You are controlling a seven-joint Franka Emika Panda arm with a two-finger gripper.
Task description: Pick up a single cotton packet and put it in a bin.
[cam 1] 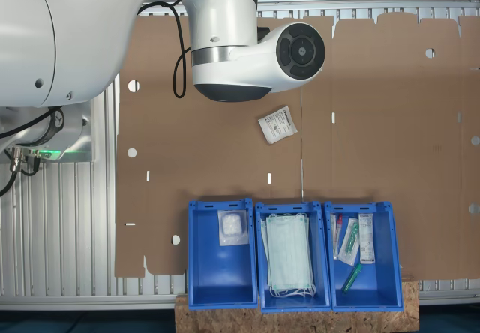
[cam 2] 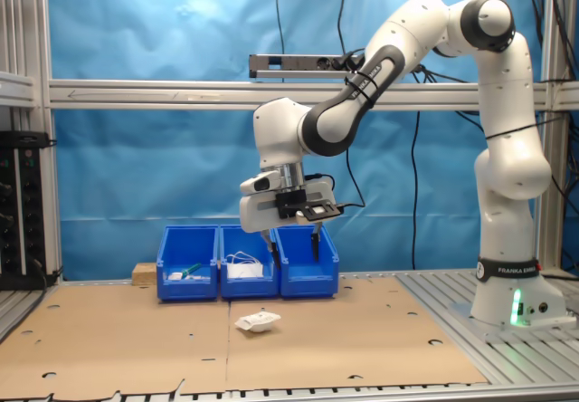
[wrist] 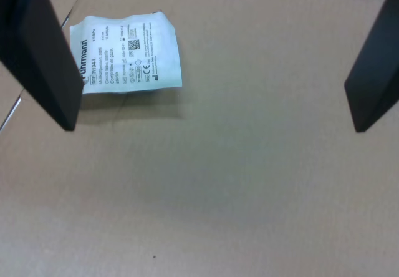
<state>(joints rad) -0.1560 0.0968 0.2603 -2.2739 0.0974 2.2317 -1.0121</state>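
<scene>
the white robot arm [cam 2: 434, 76] reaches from its base at the right of the second exterior view toward the middle of the frame, and fills the upper left of the first exterior view. beneath it the worktop [cam 1: 60, 220] of ribbed metal carries a large sheet of brown cardboard [cam 1: 390, 123] with small cut-out holes.

three blue bins stand in a row along the lower edge of the first exterior view and at the back of the cardboard in the second exterior view. the bin [cam 1: 217, 273] at the first exterior view's left holds one plain translucent white packet [cam 1: 232, 227]. the middle bin [cam 1: 259, 262] holds pale green face masks [cam 1: 289, 254]. the third bin [cam 1: 386, 262], at the first exterior view's right, holds syringes and tubes [cam 1: 352, 247].

the hand [cam 2: 292, 237] hangs above the cardboard in the second exterior view, its two dark fingers [wrist: 43, 58] spread wide apart and empty, grasping nothing.

the cotton packet [cam 1: 277, 125] lies flat on the cardboard near the centre of the first exterior view, well apart from the bins, its printed face up. in the second exterior view it lies low in the frame [cam 2: 258, 322], below the hand. in the wrist view the cotton packet [wrist: 128, 52] lies just beside one finger, partly hidden behind it, mostly in the gap between the two.
</scene>
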